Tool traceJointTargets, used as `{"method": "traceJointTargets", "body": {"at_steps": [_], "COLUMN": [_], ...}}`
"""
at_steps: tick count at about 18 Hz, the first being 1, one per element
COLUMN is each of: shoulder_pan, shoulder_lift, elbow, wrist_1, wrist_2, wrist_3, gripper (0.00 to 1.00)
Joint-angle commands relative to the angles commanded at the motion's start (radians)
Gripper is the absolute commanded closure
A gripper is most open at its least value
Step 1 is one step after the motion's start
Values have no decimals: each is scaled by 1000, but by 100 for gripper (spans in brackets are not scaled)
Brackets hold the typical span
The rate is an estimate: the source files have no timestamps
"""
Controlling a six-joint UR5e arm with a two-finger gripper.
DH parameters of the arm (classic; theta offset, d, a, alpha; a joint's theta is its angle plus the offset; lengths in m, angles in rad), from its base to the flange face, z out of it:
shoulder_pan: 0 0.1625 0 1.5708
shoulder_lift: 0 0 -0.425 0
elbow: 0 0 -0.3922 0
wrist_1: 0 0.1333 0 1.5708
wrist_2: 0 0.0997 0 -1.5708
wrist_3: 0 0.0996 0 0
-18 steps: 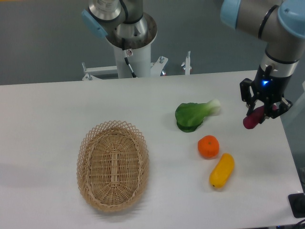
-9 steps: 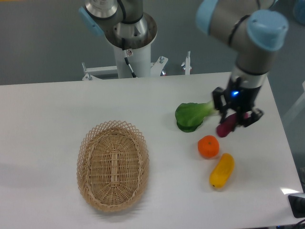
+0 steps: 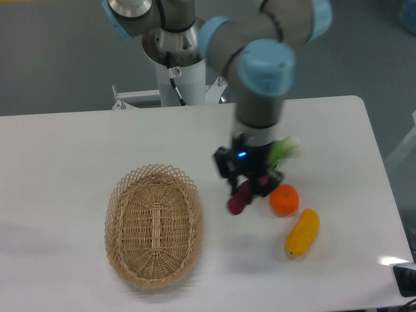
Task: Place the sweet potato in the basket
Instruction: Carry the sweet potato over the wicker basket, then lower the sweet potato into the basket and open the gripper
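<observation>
My gripper (image 3: 244, 189) is shut on the sweet potato (image 3: 238, 199), a small magenta-purple tuber that hangs tilted from the jaws above the table. It is right of the basket (image 3: 154, 224), an oval tan wicker basket with a lattice rim, standing empty at the front left. There is a gap between the sweet potato and the basket's right rim.
A round orange fruit (image 3: 285, 200) lies just right of the gripper. A yellow oblong vegetable (image 3: 303, 232) lies in front of it. A green leafy vegetable (image 3: 285, 149) is mostly hidden behind the arm. The robot base (image 3: 175, 62) stands at the back.
The arm has carried the sweet potato leftward from the table's right edge, past the green vegetable and orange fruit, toward the basket.
</observation>
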Motion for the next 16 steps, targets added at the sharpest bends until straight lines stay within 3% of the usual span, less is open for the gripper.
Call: {"method": "traceJointTargets", "body": {"at_steps": [2,5,8,16], "shoulder_pan": [-51,-107,-163,-203], "shoulder_lift": [-21,-55,-93,-159], "elbow": [-32,-66,-75,-85], "wrist_1": [72,129,143,143], "wrist_2": [6,22,40,65], "wrist_3": [-38,-62,-52,-25], "gripper": [66,66,66,66]}}
